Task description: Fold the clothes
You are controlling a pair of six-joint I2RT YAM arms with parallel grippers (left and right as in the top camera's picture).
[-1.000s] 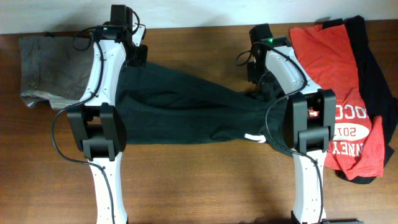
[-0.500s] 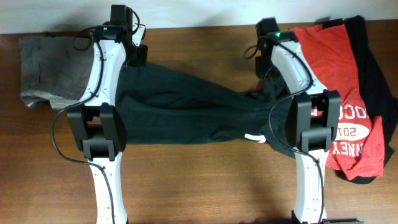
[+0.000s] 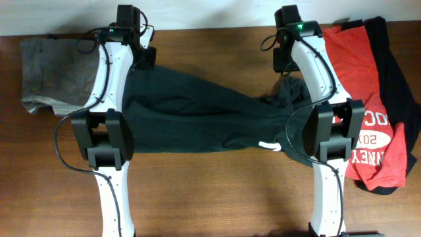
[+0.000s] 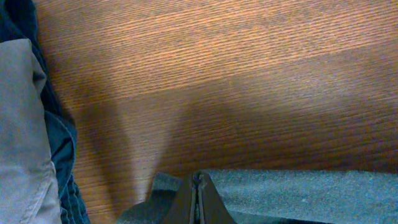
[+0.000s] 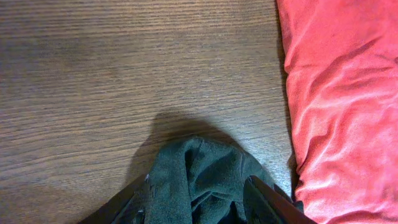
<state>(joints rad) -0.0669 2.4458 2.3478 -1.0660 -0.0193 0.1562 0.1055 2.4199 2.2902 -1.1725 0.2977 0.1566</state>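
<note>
Overhead and wrist views of the flattening step, as it is judged to be; the black T-shirt (image 3: 197,112) lies across the middle of the tabletop (image 3: 217,191), broad toward the left edge and narrowing to a crumpled bunch near the right arm; the left gripper (image 4: 198,200), close to the far edge, has its jaws pressed together on a corner of that cloth; the right gripper (image 5: 199,190), also toward the far edge, has its jaws spread, with the crumpled end lying below the fingers and, as far as the wrist view shows, not pinched; the red T-shirt (image 3: 348,66) lies just beside that bunch along the right edge, partly over another black one (image 3: 395,72); the folded grey-brown garment (image 3: 52,72) sits at the far left corner; to do the step well, the right jaws probably need to close on the outer hem of the bunch rather than its heaped middle, then draw it toward the right edge against the left grip until the cloth lies flat; the chief risk seems to be catching the red cloth alongside
</note>
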